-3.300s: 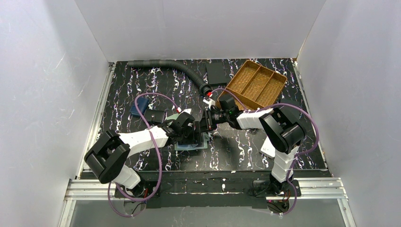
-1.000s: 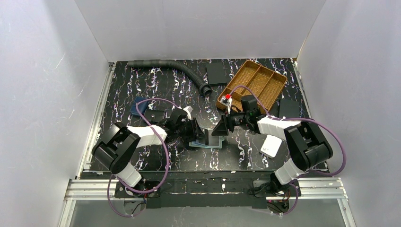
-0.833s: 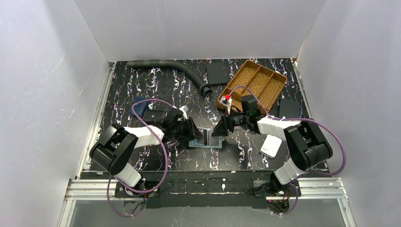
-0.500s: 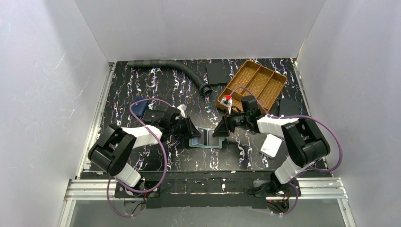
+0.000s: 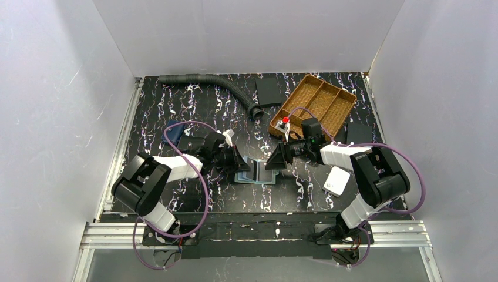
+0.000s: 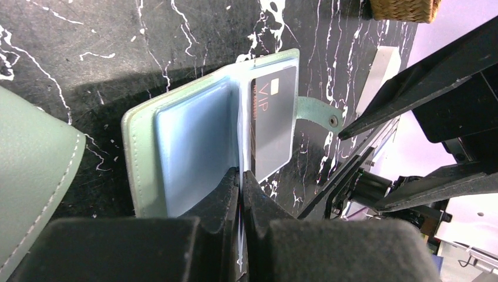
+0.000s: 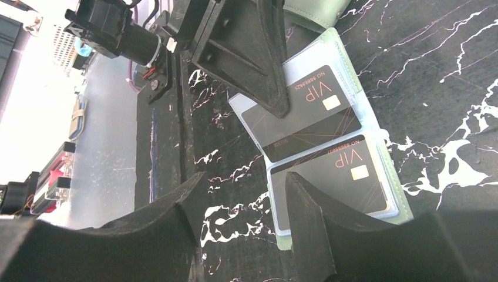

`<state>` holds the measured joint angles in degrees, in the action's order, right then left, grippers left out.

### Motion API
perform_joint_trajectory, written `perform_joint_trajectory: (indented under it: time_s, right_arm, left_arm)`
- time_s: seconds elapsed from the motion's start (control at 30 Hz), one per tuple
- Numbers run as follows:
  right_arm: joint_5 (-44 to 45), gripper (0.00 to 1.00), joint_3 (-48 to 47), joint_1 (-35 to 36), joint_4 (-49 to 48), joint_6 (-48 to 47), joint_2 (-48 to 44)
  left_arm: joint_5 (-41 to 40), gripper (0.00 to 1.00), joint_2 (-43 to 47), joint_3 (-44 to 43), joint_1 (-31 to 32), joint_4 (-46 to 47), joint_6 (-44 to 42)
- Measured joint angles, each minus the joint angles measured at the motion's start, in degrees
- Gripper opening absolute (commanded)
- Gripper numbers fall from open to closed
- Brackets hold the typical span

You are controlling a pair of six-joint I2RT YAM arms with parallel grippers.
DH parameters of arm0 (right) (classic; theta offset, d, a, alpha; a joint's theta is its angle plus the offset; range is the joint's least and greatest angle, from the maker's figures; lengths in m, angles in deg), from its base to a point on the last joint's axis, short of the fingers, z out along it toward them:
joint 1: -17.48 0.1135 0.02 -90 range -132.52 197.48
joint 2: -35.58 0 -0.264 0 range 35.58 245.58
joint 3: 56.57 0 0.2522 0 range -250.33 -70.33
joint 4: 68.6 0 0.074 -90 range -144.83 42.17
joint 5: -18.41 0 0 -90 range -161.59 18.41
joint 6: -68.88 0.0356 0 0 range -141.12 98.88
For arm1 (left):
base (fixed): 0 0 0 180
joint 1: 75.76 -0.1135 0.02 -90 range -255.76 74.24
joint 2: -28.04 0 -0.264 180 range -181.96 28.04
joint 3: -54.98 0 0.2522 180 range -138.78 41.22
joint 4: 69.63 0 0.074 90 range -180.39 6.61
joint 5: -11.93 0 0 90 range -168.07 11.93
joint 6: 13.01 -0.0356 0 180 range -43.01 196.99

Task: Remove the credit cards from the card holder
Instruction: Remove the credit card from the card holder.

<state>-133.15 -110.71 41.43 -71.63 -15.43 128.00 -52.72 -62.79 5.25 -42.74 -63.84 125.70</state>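
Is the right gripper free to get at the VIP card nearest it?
Probably yes: the card holder lies open, the left gripper holds a clear leaf up, and nothing sits between the open right gripper and the near VIP card.

Card holder (image 6: 134, 158), sage green: two, counting its twin (image 6: 35, 176). Credit cards (image 7: 305, 114), black, marked VIP: two showing. Wicker tray (image 5: 332, 84): one, three compartments. Hose (image 5: 220, 82): one. White box (image 5: 336, 181): one. Navy pouch (image 5: 171, 134): one. Black slabs (image 5: 269, 91): two in plain sight.
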Motion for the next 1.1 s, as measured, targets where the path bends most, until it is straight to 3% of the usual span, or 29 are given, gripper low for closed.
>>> perform_joint_trajectory:
  time_s: [0.63,1.1]
  right_arm:
    - [-2.1,0.61,0.0,-0.2,0.3,0.7,0.0]
    - [-1.4,0.61,0.0,-4.0,-7.1,11.9,0.0]
  left_arm:
    - [6.0,0.00,1.9,1.9,0.0,11.1,1.0]
    - [7.5,0.00,3.5,3.8,0.0,18.2,2.7]
